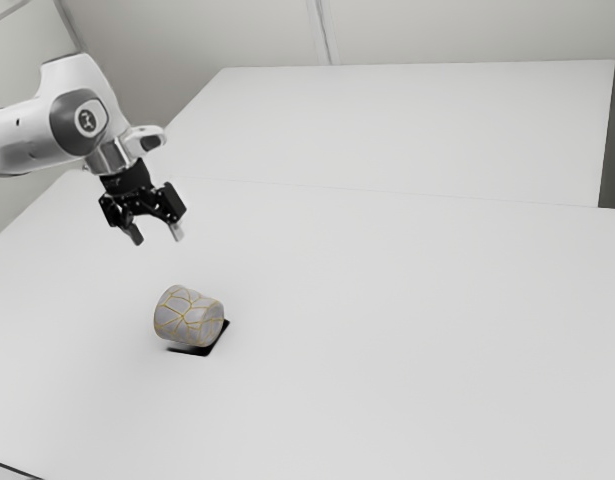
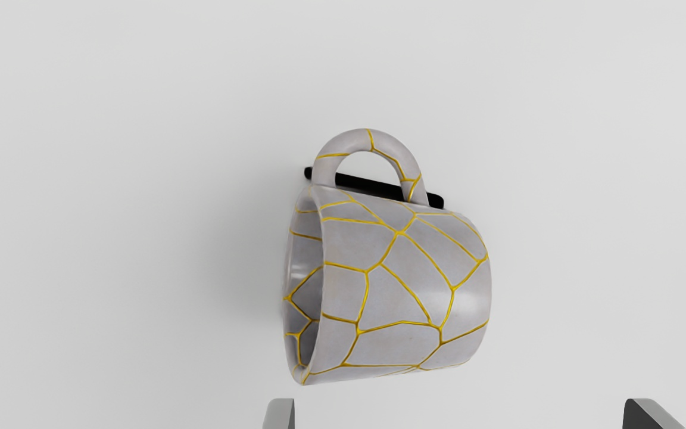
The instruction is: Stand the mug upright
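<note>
My gripper [image 1: 156, 238] hangs above the table in the exterior view, higher than the mug [image 1: 187, 317] and apart from it. The grey mug with gold crack lines lies on its side, its closed base toward the exterior view's right. In the wrist view the mug [image 2: 402, 286] shows its open mouth at one end and its looped handle sticking out upward. The gripper [image 2: 459, 414] stands open there, fingertips wide apart with nothing between them.
A thin flat black object [image 1: 195, 351] lies under the mug on the white table [image 1: 387, 330]; part of it [image 2: 370, 186] shows through the handle loop. Behind stands a large pale panel or surface [image 1: 407, 130].
</note>
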Motion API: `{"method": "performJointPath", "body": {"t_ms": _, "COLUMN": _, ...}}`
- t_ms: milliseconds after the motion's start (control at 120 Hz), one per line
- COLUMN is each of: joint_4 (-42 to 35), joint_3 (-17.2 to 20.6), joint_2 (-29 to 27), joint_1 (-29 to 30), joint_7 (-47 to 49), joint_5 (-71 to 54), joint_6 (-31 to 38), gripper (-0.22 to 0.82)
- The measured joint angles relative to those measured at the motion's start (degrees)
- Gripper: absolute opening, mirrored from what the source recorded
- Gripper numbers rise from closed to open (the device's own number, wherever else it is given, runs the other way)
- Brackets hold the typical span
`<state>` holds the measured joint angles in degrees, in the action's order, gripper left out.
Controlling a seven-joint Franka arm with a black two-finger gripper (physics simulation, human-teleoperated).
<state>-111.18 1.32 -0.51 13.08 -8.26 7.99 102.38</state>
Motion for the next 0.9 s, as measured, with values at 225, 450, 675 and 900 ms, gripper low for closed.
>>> {"method": "performJointPath", "body": {"t_ms": 225, "joint_4": -4.4, "joint_3": -0.1, "joint_2": 0.2, "joint_1": 2.9, "joint_7": -3.0, "joint_5": 2.2, "joint_6": 3.0, "gripper": 0.6}}
{"method": "performJointPath", "body": {"t_ms": 450, "joint_4": -6.1, "joint_3": -0.1, "joint_2": 2.3, "joint_1": 5.6, "joint_7": -5.9, "joint_5": 4.6, "joint_6": 5.9, "gripper": 0.6}}
{"method": "performJointPath", "body": {"t_ms": 675, "joint_4": -8.1, "joint_3": -0.1, "joint_2": 2.8, "joint_1": 5.1, "joint_7": -8.5, "joint_5": 7.7, "joint_6": 7.8, "gripper": 0.6}}
{"method": "performJointPath", "body": {"t_ms": 900, "joint_4": -9.6, "joint_3": -0.1, "joint_2": 4.5, "joint_1": 5.4, "joint_7": -11.5, "joint_5": 11.7, "joint_6": 9.3, "gripper": 0.6}}
